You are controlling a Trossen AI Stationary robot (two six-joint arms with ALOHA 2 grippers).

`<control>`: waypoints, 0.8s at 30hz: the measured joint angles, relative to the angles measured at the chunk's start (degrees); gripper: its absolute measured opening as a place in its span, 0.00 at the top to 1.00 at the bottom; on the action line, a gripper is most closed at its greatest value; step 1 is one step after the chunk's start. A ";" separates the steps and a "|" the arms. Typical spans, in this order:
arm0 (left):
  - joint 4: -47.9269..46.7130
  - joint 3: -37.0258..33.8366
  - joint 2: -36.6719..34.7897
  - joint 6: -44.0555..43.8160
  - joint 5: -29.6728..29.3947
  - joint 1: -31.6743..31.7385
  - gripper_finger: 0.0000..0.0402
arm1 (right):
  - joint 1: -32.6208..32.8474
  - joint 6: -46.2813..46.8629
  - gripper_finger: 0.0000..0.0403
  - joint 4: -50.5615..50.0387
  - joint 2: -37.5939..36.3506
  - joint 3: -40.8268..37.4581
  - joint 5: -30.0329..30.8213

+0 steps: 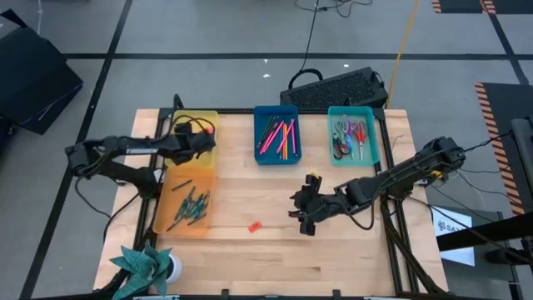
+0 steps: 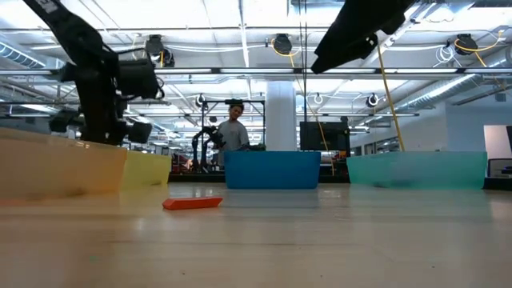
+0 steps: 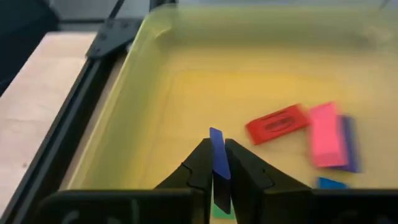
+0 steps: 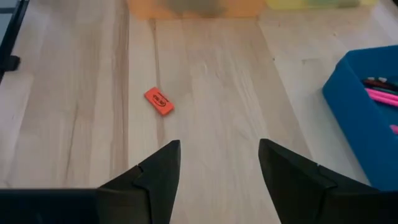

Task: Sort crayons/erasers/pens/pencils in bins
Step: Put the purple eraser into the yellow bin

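Fingers (image 3: 245,177) of the left gripper (image 3: 214,180) are clamped on a thin blue rectangular eraser (image 3: 217,155), held on edge over the shallow yellow plastic bin (image 3: 149,81). Down on that bin's floor lie a red block eraser (image 3: 277,123), a pink block eraser (image 3: 324,134) partly covering a purple one (image 3: 349,144), and a blue scrap at the edge of the wrist view. From above, the left gripper (image 1: 198,137) sits over the yellow bin (image 1: 193,118) at the far left of the wooden counter (image 1: 266,250).

Over to the right gripper (image 4: 219,163): fingers (image 4: 163,165) spread wide, nothing between them, hovering mid-counter. One small orange-red rectangular eraser (image 4: 158,101) lies flat on the bare wood ahead of it, well apart from every bin.

Along the far side stand the blue plastic bin (image 1: 276,154) with pink and orange sticks and the teal plastic bin (image 1: 371,133); the translucent orange bin (image 1: 162,212), holding dark sticks, sits just in front of the yellow one.
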 joint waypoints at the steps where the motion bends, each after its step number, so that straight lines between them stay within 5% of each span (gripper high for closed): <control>1: 0.24 0.00 1.05 0.58 0.93 1.31 0.89 | 0.18 0.43 0.48 -0.05 0.00 0.00 0.01; 9: 6.33 0.08 4.26 9.25 13.41 9.58 0.77 | 1.14 4.19 0.48 -0.86 0.00 0.00 -0.08; 14: 2.33 2.73 2.39 17.08 20.28 12.87 0.64 | 1.89 -0.68 0.48 -1.18 0.00 0.00 -3.12; 19: -3.09 6.43 -3.61 22.66 23.32 11.59 0.56 | 1.54 -7.35 0.48 -1.44 0.02 0.00 -5.30; 24: -9.69 7.08 -9.69 17.90 23.04 9.76 0.55 | -0.84 -12.00 0.48 -2.77 4.04 3.71 -9.65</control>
